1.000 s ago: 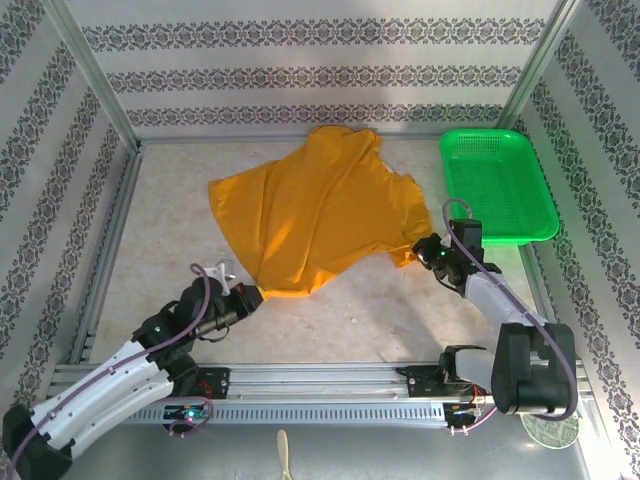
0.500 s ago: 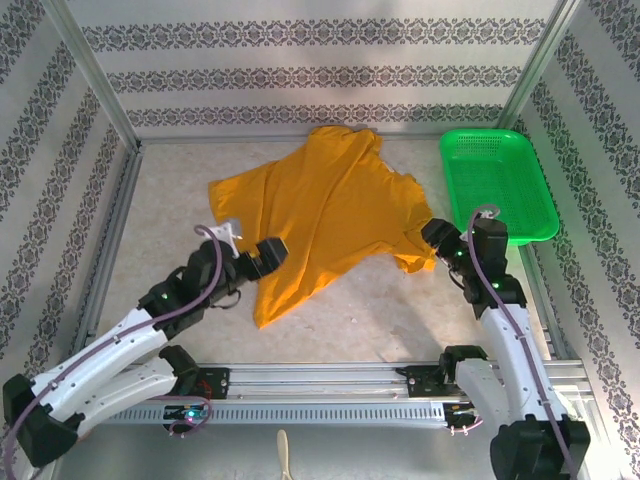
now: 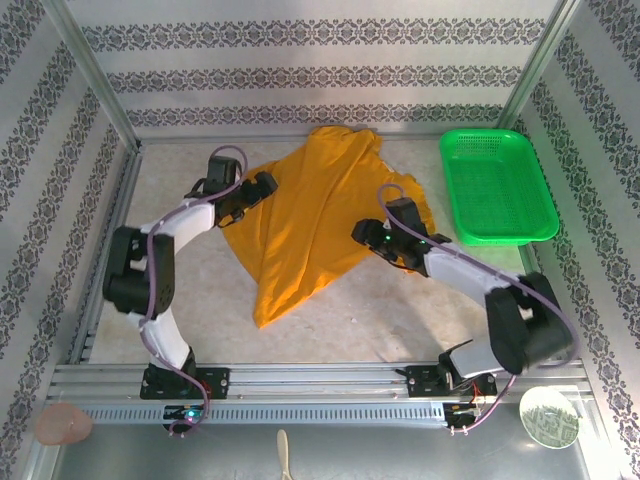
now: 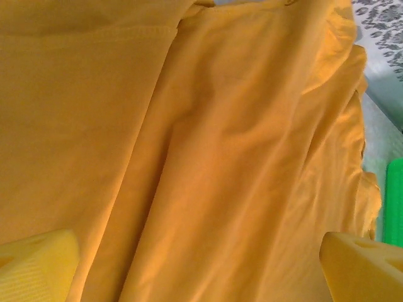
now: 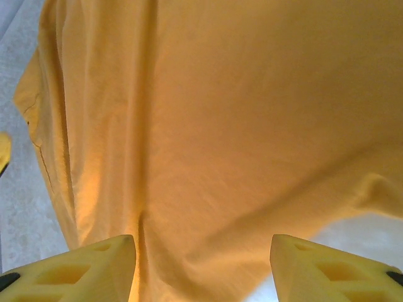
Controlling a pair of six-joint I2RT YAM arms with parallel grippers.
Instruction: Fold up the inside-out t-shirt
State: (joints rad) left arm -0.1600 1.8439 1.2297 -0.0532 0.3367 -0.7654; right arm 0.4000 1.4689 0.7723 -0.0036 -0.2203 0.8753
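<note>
top: above-behind arms, down on bench (image 3: pixel 400 310) | wrists: close, facing ahead of left tool (image 4: pixel 198 267), right tool (image 5: pixel 201 267) | shared: mustard-orange cotton t-shirt (image 3: pixel 310 210)

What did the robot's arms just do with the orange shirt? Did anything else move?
Both grippers let go of the t-shirt's near edge. The left gripper swung away to the shirt's far left side. The right gripper moved left, over the shirt's right side. Both are open now. The freed edge pulled in to a point toward the arms. The green basket stayed put.
</note>
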